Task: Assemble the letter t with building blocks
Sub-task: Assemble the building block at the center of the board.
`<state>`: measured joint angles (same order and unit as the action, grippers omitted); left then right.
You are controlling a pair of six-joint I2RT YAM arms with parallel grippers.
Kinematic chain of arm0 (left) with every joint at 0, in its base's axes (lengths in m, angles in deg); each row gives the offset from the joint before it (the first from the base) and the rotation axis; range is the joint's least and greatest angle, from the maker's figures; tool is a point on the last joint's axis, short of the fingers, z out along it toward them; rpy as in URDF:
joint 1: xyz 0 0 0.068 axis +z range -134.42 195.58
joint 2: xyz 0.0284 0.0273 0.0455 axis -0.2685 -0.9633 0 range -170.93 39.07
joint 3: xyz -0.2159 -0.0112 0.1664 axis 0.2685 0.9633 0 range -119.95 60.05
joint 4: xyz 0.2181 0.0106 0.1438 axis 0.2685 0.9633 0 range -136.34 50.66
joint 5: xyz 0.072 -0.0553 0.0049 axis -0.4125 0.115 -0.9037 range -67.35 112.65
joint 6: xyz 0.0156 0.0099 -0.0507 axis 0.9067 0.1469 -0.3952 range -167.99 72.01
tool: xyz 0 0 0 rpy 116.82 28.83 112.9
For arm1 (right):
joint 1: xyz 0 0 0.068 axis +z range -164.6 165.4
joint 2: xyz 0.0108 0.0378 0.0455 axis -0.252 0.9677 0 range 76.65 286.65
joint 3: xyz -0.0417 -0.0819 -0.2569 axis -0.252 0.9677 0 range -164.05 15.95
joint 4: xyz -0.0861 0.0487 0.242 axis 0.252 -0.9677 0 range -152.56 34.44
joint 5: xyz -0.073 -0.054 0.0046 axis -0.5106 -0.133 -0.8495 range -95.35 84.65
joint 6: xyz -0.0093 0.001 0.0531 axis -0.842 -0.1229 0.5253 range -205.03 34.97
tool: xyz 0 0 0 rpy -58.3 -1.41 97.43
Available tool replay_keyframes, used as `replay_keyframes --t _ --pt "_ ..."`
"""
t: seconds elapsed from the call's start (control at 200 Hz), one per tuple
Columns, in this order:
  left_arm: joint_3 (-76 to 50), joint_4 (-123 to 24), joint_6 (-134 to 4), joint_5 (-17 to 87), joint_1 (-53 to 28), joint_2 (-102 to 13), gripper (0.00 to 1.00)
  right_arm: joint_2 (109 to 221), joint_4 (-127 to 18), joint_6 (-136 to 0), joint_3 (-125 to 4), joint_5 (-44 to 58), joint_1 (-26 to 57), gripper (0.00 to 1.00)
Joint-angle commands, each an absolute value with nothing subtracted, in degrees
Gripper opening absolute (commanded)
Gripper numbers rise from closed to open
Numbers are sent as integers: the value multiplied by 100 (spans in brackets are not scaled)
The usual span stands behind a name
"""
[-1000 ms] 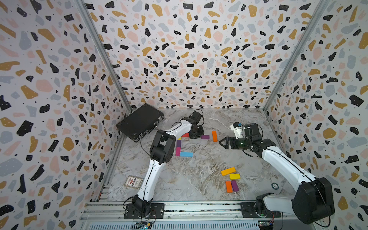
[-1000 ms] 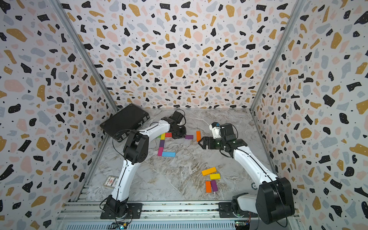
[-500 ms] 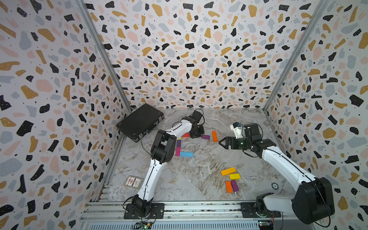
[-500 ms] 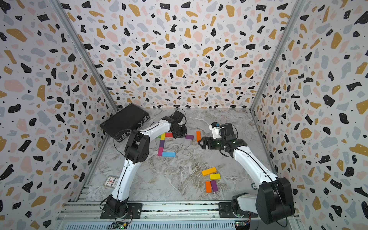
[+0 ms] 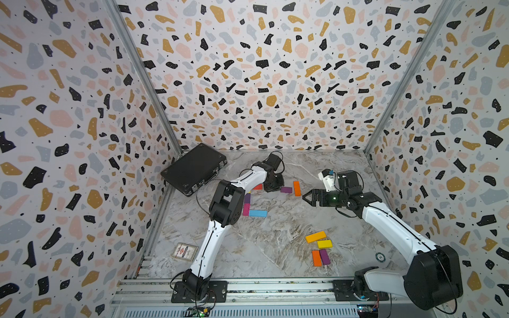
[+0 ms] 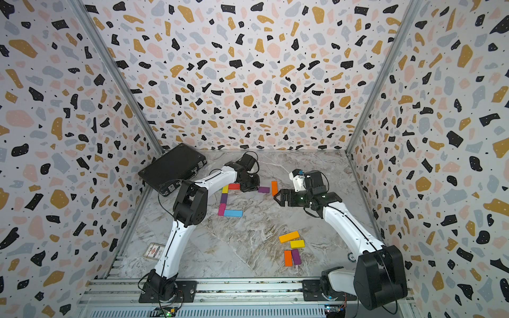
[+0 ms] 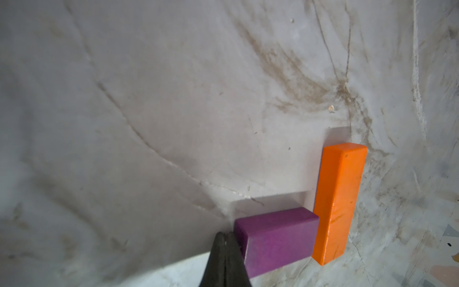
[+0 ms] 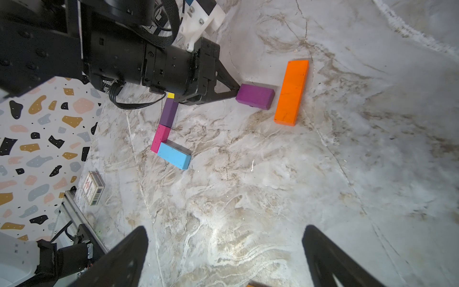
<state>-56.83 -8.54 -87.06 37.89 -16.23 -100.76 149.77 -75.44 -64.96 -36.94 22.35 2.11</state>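
Building blocks (image 5: 315, 236) lying in three groups on the marble desk (image 5: 264, 256). Toward the far edge, about midway between the side edges: short purple block (image 7: 278, 242) set end-on to the long side of the orange block (image 7: 340, 198), a sideways T in the making; touching or just apart, cannot tell. Nearer the left edge: red block (image 6: 234, 186), yellow block (image 6: 225, 189), dark purple block (image 6: 224, 198), pink block (image 6: 221, 209) and blue block (image 6: 233, 213), joined in a bracket shape. Toward the near edge, right of middle: four more, flat and just beside one another.

Left jaws pressed together, holding nothing, tip against the free end of the short purple block, seemingly placed for a nudge. Right jaws spread wide and empty, just beside the orange block on its right-edge side.

Handling, as a judgement: small, rigid and light, with smooth painted faces. Likely to skate on the polished desk and to pivot under an off-centre push. For pushing, press at the middle of an end face, low and slow. For lifting, pinch across the narrow width at mid-length, from above, jaws square to the long sides. Little height to bite on, so go down close to the desk. Hardly fragile; main risk a knocked neighbour.
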Motion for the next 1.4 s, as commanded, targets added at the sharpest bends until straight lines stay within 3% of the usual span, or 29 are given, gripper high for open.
replay_keyframes --t 0.0,1.397 --pt "-5666 -810 -8779 3864 -1668 -10015 4 14824 -7613 -6508 -3679 2295 181 100" --pt "-5856 -916 -8945 4118 -1703 -10158 4 14793 -7657 -6531 -3672 2304 184 100"
